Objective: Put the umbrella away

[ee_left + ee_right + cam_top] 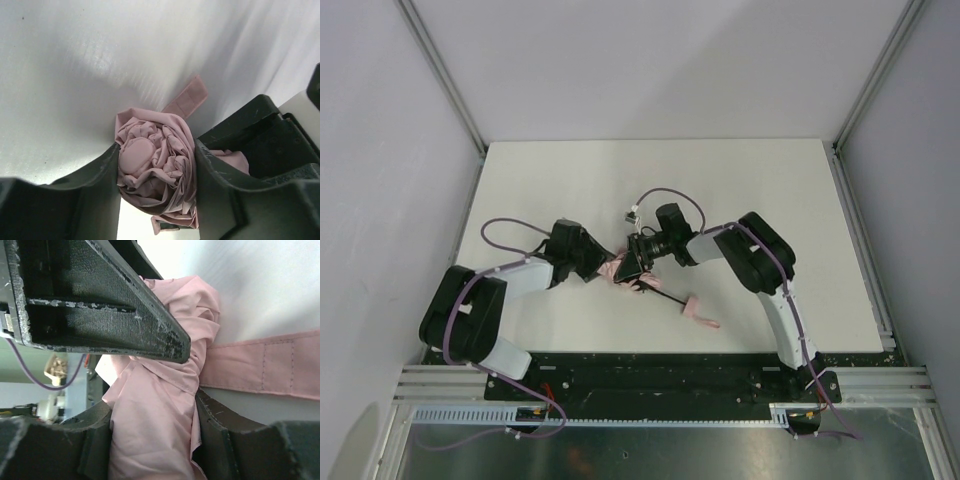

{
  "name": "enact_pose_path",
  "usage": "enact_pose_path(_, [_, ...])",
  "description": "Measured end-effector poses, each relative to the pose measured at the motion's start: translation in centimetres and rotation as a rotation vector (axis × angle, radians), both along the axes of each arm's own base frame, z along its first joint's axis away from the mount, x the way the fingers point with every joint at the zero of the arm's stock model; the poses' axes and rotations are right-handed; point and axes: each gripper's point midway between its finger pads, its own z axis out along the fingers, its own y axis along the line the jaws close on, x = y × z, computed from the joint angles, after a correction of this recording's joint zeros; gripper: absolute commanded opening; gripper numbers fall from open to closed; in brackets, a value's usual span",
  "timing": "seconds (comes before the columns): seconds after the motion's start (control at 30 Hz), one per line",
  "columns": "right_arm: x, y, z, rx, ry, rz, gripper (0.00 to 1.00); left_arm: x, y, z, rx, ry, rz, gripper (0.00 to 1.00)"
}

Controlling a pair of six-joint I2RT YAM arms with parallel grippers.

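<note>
Starting at the near edge, the small pink handle [698,312] of the pale pink fabric folding umbrella [150,405] lies on the white desk [550,180] just ahead of the arm bases. The thin black shaft [665,294] runs from it up and left to the gathered canopy at mid-desk. The shaft looks drawn out rather than collapsed, though the top view is too small to be sure.

Both arms meet on that canopy. The left gripper [156,172] has its jaws clenched on the twisted fabric bundle, end-on to its rounded tip. The right gripper [152,437] has its jaws pressed on the same bundle just beside it. Beyond the bundle, the flat pink closure strap [187,97] lies loose over the desk, wound round nothing.

The step in hand appears to be cinching the canopy tight. To do it well, one gripper should hold the pleats squeezed so they cannot spring apart. The other should let go, take the strap near its free end and wind it the way the fabric is twisted, pulling it snug before pressing it shut. Loosing both at once would likely undo the roll.
</note>
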Motion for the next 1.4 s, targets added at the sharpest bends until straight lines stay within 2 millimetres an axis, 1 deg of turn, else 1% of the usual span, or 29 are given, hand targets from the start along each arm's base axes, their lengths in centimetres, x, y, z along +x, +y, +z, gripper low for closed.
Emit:
enact_pose_path(0.13, [-0.3, -0.1, 0.2, 0.014, 0.066, 0.007, 0.00, 0.3, -0.1, 0.0, -0.018, 0.003, 0.029, 0.20])
enact_pose_path(0.17, [-0.3, -0.1, 0.2, 0.013, 0.074, 0.007, 0.04, 0.3, -0.1, 0.0, -0.018, 0.004, 0.030, 0.16])
enact_pose_path(0.27, [-0.3, -0.2, 0.1, 0.004, 0.080, 0.004, 0.27, 0.2, -0.1, -0.1, -0.019, 0.001, 0.030, 0.06])
enact_pose_path(0.33, [-0.3, -0.3, 0.0, -0.013, 0.076, -0.003, 0.44, 0.1, -0.1, -0.2, -0.020, -0.002, 0.029, 0.03])
enact_pose_path(0.4, [-0.2, -0.5, 0.1, -0.046, 0.065, -0.020, 0.58, 0.0, -0.1, -0.2, -0.023, -0.005, 0.025, 0.01])
enact_pose_path(0.47, [-0.4, -0.7, 0.3, -0.090, 0.045, -0.038, 0.65, -0.2, -0.3, -0.2, -0.028, -0.008, 0.017, 0.00])
enact_pose_path(0.53, [-0.1, -0.9, 0.8, -0.149, -0.014, -0.077, 0.71, -0.4, -0.3, -0.3, -0.026, -0.010, 0.007, 0.00])
enact_pose_path(0.63, [0.7, -2.0, 1.4, -0.256, -0.120, -0.146, 0.77, -0.6, -0.4, -0.3, -0.028, -0.009, 0.001, 0.00])
enact_pose_path(0.7, [1.0, -2.7, 2.0, -0.314, -0.184, -0.174, 0.79, -0.7, -0.4, -0.2, -0.031, -0.008, -0.001, 0.00])
enact_pose_path(0.8, [1.3, -3.5, 3.3, -0.397, -0.311, -0.217, 0.81, -1.0, -0.4, -0.2, -0.034, -0.004, -0.005, 0.00])
enact_pose_path(0.9, [0.7, -3.0, 4.2, -0.460, -0.451, -0.231, 0.82, -1.1, -0.4, -0.3, -0.032, 0.004, -0.004, 0.00])
enact_pose_path(0.97, [-0.4, -2.1, 4.2, -0.496, -0.544, -0.219, 0.83, -1.1, -0.4, -0.3, -0.031, 0.009, -0.005, 0.00])
enact_pose_path(1.07, [-2.1, -1.0, 3.6, -0.547, -0.653, -0.186, 0.82, -1.3, -0.3, -0.4, -0.027, 0.019, -0.005, 0.00])
enact_pose_path(1.13, [-2.5, -0.8, 3.0, -0.584, -0.711, -0.182, 0.82, -1.3, -0.3, -0.4, -0.025, 0.025, -0.005, 0.00])
enact_pose_path(1.23, [-2.0, -1.0, 1.5, -0.652, -0.777, -0.191, 0.81, -1.4, -0.3, -0.4, -0.022, 0.034, -0.004, 0.00])
enact_pose_path(1.3, [-1.5, -1.5, 0.0, -0.711, -0.811, -0.195, 0.78, -1.4, -0.3, -0.4, -0.020, 0.041, -0.005, 0.00])
enact_pose_path(1.33, [-1.5, -1.5, -0.8, -0.724, -0.804, -0.205, 0.75, -1.4, -0.3, -0.4, -0.019, 0.043, -0.005, 0.00])
enact_pose_path(1.4, [-0.7, -1.3, -0.7, -0.733, -0.841, -0.226, 0.66, -1.4, -0.3, -0.4, -0.019, 0.050, -0.005, 0.00])
